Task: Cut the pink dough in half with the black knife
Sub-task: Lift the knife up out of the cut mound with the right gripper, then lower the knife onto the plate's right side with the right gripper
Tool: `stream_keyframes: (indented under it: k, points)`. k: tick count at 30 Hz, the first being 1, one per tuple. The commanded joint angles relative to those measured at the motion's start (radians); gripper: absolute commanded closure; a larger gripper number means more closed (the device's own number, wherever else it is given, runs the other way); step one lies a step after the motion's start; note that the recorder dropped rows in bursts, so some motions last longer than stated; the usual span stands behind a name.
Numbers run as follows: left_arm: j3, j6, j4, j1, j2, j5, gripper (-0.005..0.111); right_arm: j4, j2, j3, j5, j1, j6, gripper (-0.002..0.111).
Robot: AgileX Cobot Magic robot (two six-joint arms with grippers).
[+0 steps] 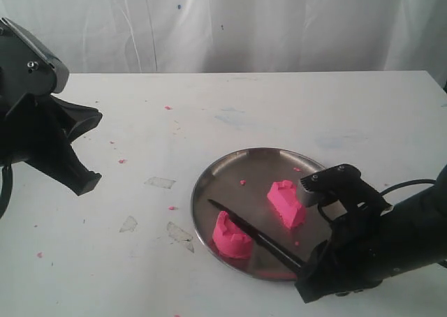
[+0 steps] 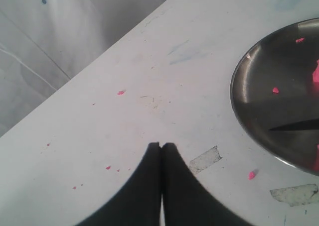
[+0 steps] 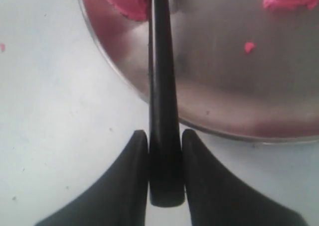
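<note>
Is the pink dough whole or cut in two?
Cut in two: one pink chunk and a second chunk lie apart on the plate, either side of the knife.

black knife point(image 3: 162, 111) tip over the plate

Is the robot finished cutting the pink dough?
Nearly! The pink dough lies in two chunks on the steel plate. The right gripper holds the black knife, its blade beside one chunk. Left to do: probably just putting the knife down.
</note>
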Motion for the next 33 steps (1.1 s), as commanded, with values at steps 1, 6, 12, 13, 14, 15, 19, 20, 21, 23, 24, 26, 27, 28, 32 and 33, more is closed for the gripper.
stream_keyframes:
  k: [1, 6, 12, 13, 14, 15, 19, 20, 21, 23, 24, 26, 27, 28, 32, 33]
  points:
    - [0.008, -0.004, 0.004, 0.002, -0.011, 0.001, 0.107, 0.011, -0.027, -0.029, -0.056, -0.003, 0.053, 0.108]
    - [0.008, -0.004, 0.004, 0.002, -0.011, 0.001, 0.107, -0.057, -0.165, -0.078, -0.111, -0.003, 0.056, 0.108]
    - [0.008, -0.004, 0.003, 0.002, -0.011, 0.001, 0.107, -0.074, -0.232, -0.076, -0.518, -0.047, 0.060, 0.108]
    - [0.008, -0.004, 0.003, 0.002, -0.011, 0.001, 0.107, -0.057, -0.211, -0.076, -0.554, -0.061, 0.060, 0.108]
    - [0.008, -0.004, 0.003, 0.002, -0.011, -0.001, 0.107, -0.036, -0.196, -0.076, -0.564, -0.066, 0.060, 0.108]
    - [0.008, -0.004, 0.003, 0.002, -0.011, -0.003, 0.107, 0.005, -0.164, -0.076, -0.579, -0.079, 0.060, 0.108]
    - [0.008, -0.004, 0.003, 0.002, -0.011, -0.003, 0.107, 0.087, -0.069, -0.078, -0.548, -0.108, 0.060, 0.108]
    - [0.008, -0.004, 0.003, 0.002, -0.011, -0.003, 0.107, 0.087, -0.054, -0.080, -0.538, -0.108, 0.060, 0.108]
    - [0.008, -0.004, 0.003, 0.002, -0.011, -0.003, 0.107, 0.087, -0.040, -0.084, -0.525, -0.108, 0.060, 0.108]
    - [0.008, -0.004, 0.003, 0.002, -0.011, -0.003, 0.107, 0.085, -0.015, -0.092, -0.494, -0.113, 0.060, 0.108]
    - [0.008, -0.004, 0.003, 0.002, -0.011, -0.003, 0.107, 0.081, 0.001, -0.092, -0.494, -0.114, 0.060, 0.108]
    - [0.008, -0.004, 0.003, 0.002, -0.011, -0.003, 0.107, 0.081, 0.026, -0.092, -0.494, -0.114, 0.060, 0.108]
    - [0.008, -0.004, 0.003, 0.002, -0.011, -0.003, 0.107, 0.083, 0.038, -0.092, -0.488, -0.114, 0.060, 0.108]
    - [0.008, -0.004, 0.003, 0.002, -0.011, -0.003, 0.107, 0.083, 0.048, -0.095, -0.475, -0.114, 0.060, 0.108]
    - [0.008, -0.004, 0.003, 0.002, -0.011, -0.007, 0.107, 0.083, 0.086, -0.108, -0.443, -0.114, 0.060, 0.108]
    - [0.008, -0.004, 0.003, 0.002, -0.011, -0.009, 0.107, 0.083, 0.100, -0.108, -0.443, -0.114, 0.060, 0.108]
